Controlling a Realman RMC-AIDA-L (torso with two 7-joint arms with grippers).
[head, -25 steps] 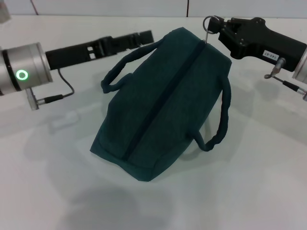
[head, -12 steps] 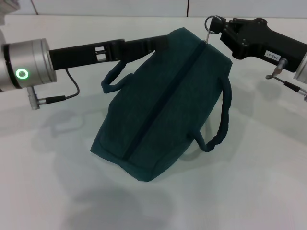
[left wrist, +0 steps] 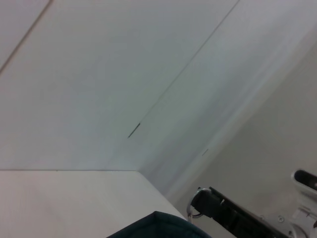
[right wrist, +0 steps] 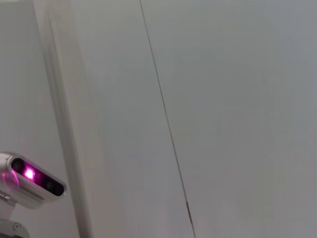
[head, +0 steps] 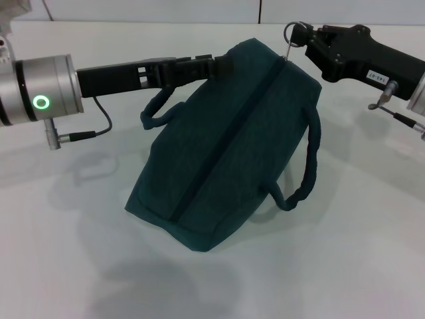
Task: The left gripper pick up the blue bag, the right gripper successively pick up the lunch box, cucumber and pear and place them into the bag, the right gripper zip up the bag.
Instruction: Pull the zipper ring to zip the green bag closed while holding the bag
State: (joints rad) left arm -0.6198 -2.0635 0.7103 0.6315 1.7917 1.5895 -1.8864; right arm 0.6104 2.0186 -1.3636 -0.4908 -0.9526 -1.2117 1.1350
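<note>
The blue bag lies on the white table with its zip closed along the top. My right gripper is at the bag's far right corner, shut on the ring zip pull and holding it upright. My left gripper reaches in from the left and touches the bag's far left top edge. The left wrist view shows the bag's top and, farther off, the right gripper with the ring. The lunch box, cucumber and pear are out of view.
One bag handle loops out on the left under my left arm, and the other hangs on the right. A cable dangles from my left wrist. The right wrist view shows only a wall and a small lit device.
My left gripper has moved right, from clear of the bag to against its far left top edge. The right gripper, the ring and the bag have hardly moved.
</note>
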